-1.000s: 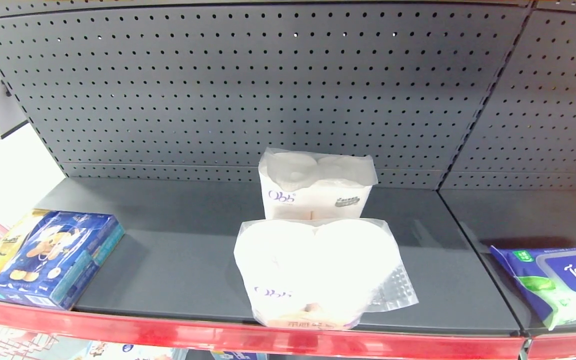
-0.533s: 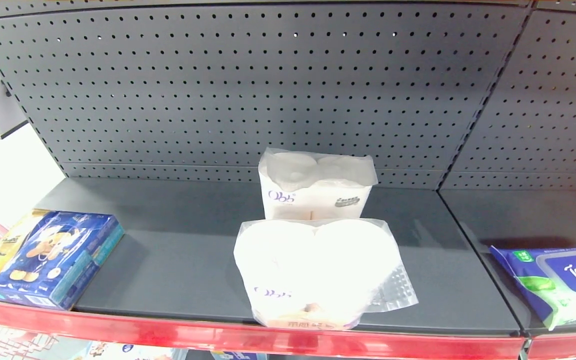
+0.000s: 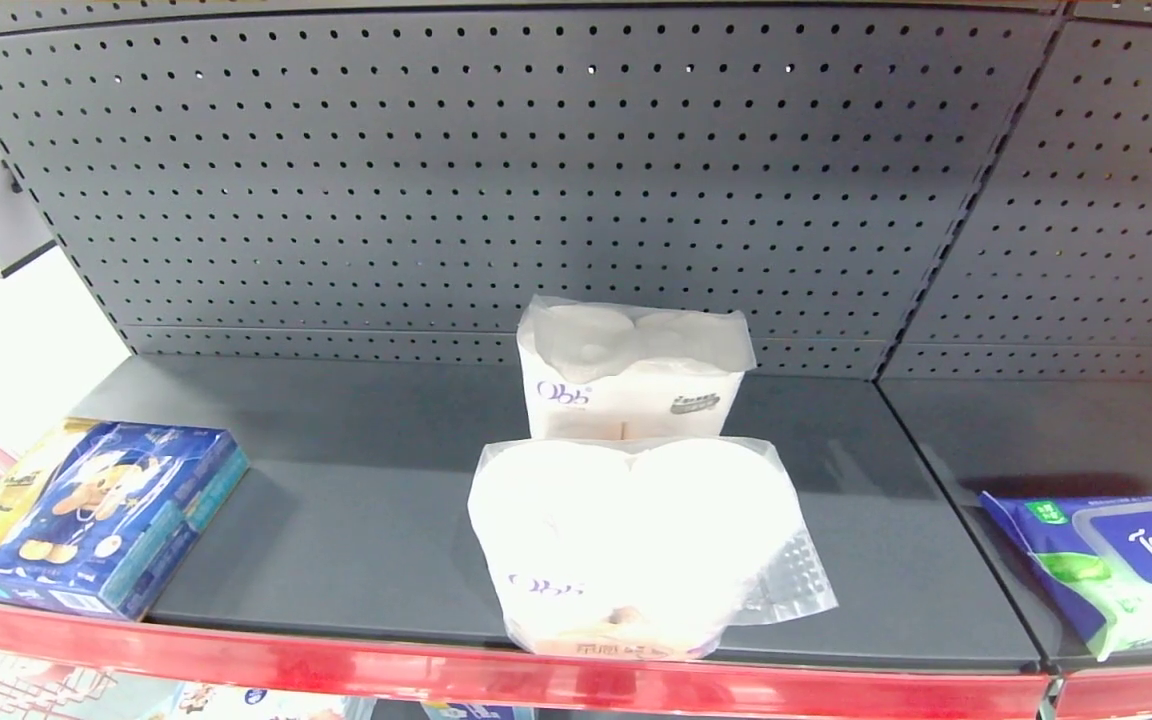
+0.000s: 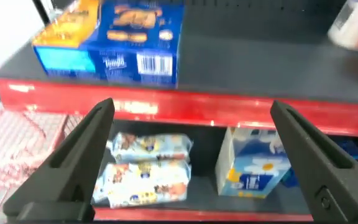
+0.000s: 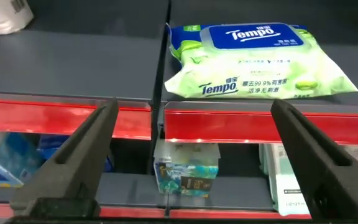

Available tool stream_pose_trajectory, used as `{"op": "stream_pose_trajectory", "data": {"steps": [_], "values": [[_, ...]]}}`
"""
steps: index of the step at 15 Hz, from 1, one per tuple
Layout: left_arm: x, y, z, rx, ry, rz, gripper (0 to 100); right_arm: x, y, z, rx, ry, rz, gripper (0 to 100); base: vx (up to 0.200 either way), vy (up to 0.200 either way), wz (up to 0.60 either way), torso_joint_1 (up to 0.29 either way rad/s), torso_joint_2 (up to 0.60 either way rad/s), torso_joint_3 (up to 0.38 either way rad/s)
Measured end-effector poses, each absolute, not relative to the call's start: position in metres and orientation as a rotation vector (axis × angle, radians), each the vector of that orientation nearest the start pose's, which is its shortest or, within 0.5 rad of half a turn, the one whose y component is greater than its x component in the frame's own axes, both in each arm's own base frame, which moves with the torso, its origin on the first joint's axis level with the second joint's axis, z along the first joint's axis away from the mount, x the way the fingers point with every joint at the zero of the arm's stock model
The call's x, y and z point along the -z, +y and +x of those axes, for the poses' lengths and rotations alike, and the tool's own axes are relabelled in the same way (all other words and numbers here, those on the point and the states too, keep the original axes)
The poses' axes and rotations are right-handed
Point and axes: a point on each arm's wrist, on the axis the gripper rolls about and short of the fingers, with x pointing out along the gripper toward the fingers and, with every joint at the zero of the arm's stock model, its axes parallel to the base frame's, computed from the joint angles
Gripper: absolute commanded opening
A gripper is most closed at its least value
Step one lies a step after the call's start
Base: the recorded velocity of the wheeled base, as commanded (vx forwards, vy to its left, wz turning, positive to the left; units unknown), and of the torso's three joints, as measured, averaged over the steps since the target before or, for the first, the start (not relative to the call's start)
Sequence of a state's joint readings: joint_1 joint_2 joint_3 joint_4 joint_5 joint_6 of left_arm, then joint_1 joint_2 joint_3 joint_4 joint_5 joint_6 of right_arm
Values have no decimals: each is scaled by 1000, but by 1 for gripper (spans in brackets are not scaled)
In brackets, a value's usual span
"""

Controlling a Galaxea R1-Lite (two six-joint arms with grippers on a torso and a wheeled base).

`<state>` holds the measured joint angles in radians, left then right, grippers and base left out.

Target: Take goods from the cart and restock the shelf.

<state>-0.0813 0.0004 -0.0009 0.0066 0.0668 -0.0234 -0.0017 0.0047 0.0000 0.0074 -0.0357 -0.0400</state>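
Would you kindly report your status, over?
Left gripper open, empty; right gripper open, empty. Front roll pack at shelf edge, rear roll pack behind it. Way looks clear.

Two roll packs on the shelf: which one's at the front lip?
The near pack, at the red front edge; the other pack stands directly behind it, closer to the pegboard back.

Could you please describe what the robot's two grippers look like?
The left gripper and the right gripper look alike: each has two matte black fingers, long and angular, widening from narrow tips to broad bases.
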Motion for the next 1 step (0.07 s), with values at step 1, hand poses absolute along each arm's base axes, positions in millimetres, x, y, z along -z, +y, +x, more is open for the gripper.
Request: {"op": "stream_pose_trajectory", "data": {"steps": [1], "values": [[-75,3,-23,22,5,-15,100,-75,-1,-23,38,12,-40,100,0,0,0,0,0,0]]}}
